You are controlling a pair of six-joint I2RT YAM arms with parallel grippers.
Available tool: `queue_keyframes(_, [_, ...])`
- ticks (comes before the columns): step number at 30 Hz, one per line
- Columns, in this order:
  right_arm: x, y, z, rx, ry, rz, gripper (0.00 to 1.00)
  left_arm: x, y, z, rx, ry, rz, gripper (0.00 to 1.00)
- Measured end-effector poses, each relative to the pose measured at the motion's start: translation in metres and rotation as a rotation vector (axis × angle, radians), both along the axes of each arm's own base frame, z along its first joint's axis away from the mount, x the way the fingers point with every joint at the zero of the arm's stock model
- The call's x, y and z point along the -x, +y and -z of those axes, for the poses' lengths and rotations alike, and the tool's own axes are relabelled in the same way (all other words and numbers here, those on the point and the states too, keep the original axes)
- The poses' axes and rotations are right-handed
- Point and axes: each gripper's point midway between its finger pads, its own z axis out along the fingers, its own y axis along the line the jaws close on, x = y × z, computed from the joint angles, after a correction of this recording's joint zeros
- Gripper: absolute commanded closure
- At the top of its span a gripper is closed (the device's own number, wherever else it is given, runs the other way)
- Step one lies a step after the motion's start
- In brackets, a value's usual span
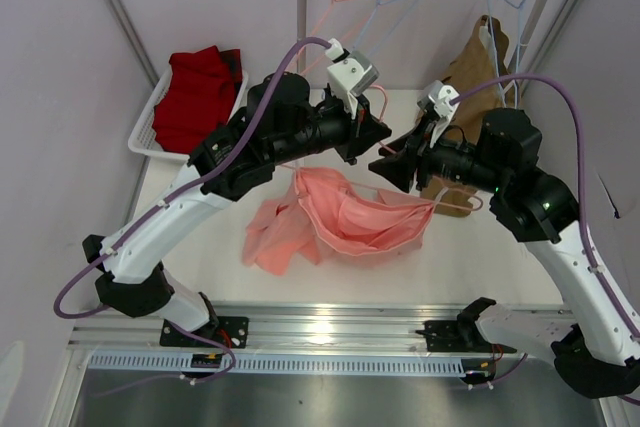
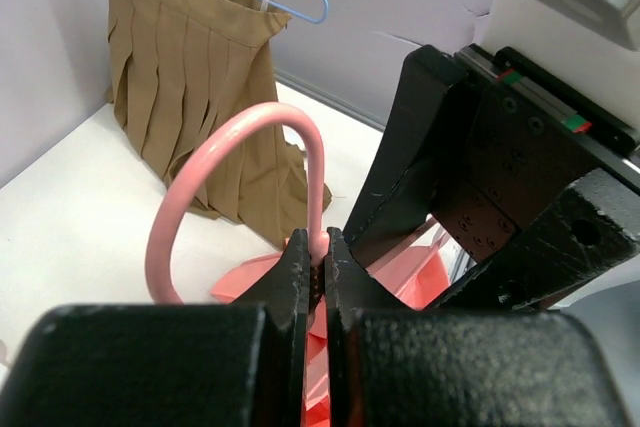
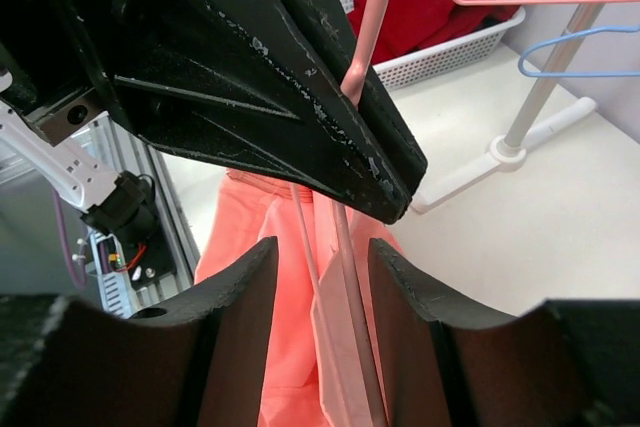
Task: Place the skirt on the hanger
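At the white table's middle, well apart from its near edge, we see the soft pleated salmon-pink skirt | left gripper clamped on thin salmon-pink wire hanger at its hook | right gripper fingers apart, astride the wire.

We see left arm: white lower shell, black upper links. Right arm same, small green light on black joint. Purple cables loop along both. White camera block at each wrist. Left gripper black, scratched. Right gripper black, screw heads, red-green marks.
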Motion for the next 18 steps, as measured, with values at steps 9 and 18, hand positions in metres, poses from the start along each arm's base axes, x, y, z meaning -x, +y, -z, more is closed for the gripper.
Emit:
queue_keyframes(9, [0.0024,0.0046,0.003,-0.006,0.03,-0.036,0.76,0.0035,-0.0021,-0.0001,0.003,0.003,0.024,1.0])
queue_keyframes(18, [-0.001,0.0011,0.0079,-0.009,0.079,-0.01,1.0,0.0041,-0.0077,0.0048,0.016,0.009,0.049,1.0])
